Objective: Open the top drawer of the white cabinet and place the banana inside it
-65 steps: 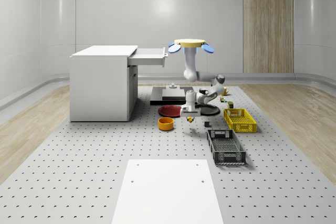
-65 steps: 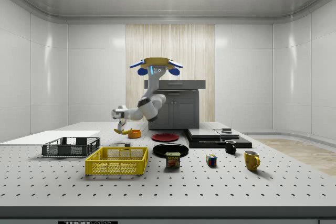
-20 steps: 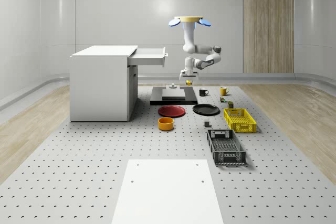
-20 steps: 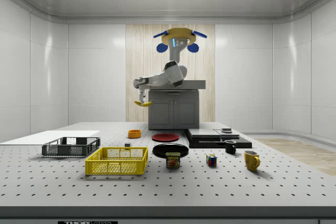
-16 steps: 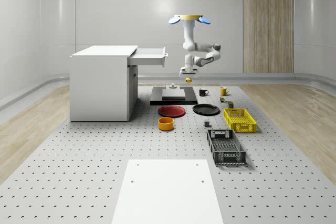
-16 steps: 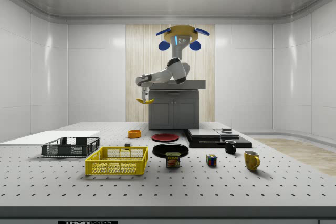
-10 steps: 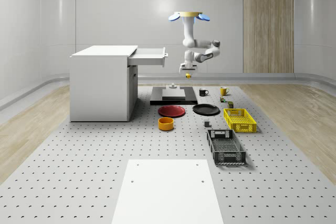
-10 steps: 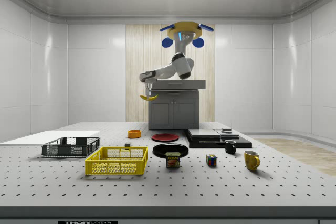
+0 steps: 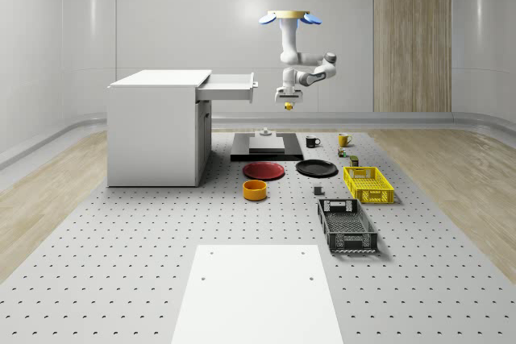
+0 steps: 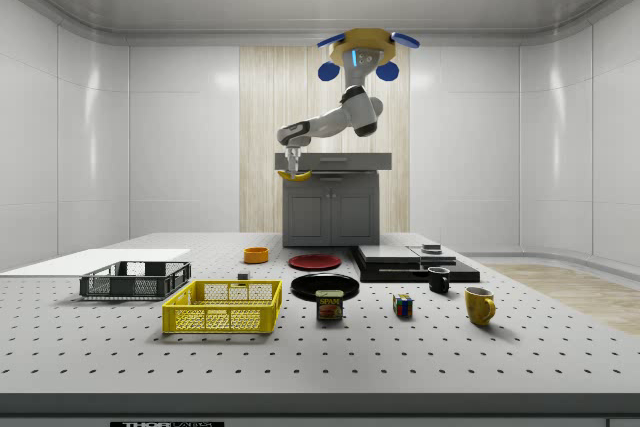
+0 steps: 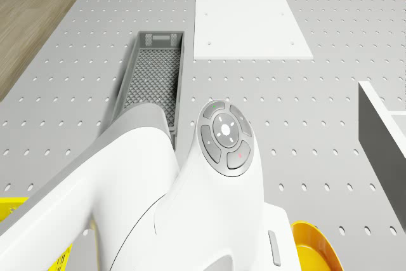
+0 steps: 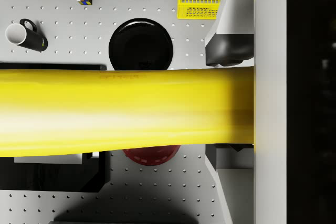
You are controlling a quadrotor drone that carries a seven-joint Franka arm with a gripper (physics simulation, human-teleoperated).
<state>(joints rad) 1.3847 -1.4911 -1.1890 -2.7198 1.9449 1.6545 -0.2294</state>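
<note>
One banana (image 10: pixel 294 176) hung clamped in the hand (image 9: pixel 288 101), beside the open drawer (image 9: pixel 229 86); the hovering drone (image 9: pixel 289 18) needed to carry it over before release.

Perforated grey table (image 9: pixel 121 263). Bearing: white cabinet (image 9: pixel 157 130) with top drawer (image 9: pixel 230 86) pulled out; white panel (image 9: pixel 256 292); black platform (image 9: pixel 266 147); red plate (image 9: pixel 264 170); black plate (image 9: pixel 316 168); orange bowl (image 9: pixel 255 190); yellow basket (image 9: pixel 368 184); dark crate (image 9: pixel 347 226); black mug (image 9: pixel 311 141); yellow mug (image 9: pixel 343 139); tin can (image 10: pixel 328 305); puzzle cube (image 10: pixel 402 306).
</note>
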